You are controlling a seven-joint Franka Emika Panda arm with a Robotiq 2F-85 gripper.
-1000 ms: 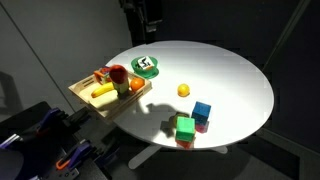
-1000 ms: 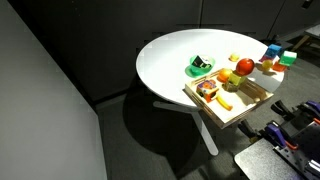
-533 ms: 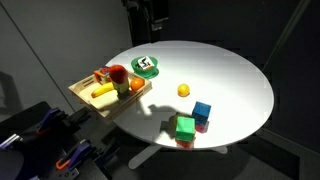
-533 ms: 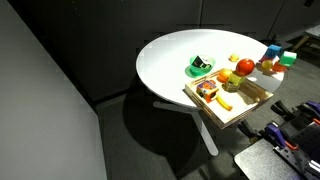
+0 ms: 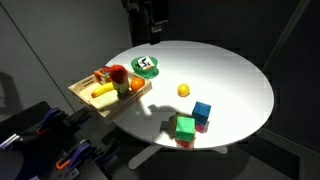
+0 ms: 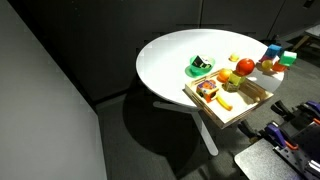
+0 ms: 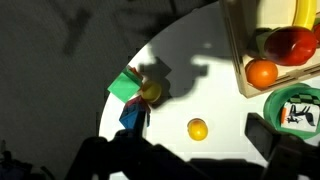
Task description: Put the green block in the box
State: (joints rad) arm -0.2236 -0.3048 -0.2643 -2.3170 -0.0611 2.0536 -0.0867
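The green block sits on the white round table near its front edge, next to a blue cube. It also shows in the other exterior view and at the left of the wrist view. The box, a shallow tan wooden tray, overhangs the table's edge and holds fruit; it shows in an exterior view and at the top right of the wrist view. My gripper is open and empty, high above the table over a small yellow ball, well away from the block. Its dark arm hangs at the back.
A round green-rimmed object with a black-and-white top lies behind the tray. The yellow ball is mid-table. An orange, a red apple and a banana fill the tray. Other small blocks touch the green and blue ones.
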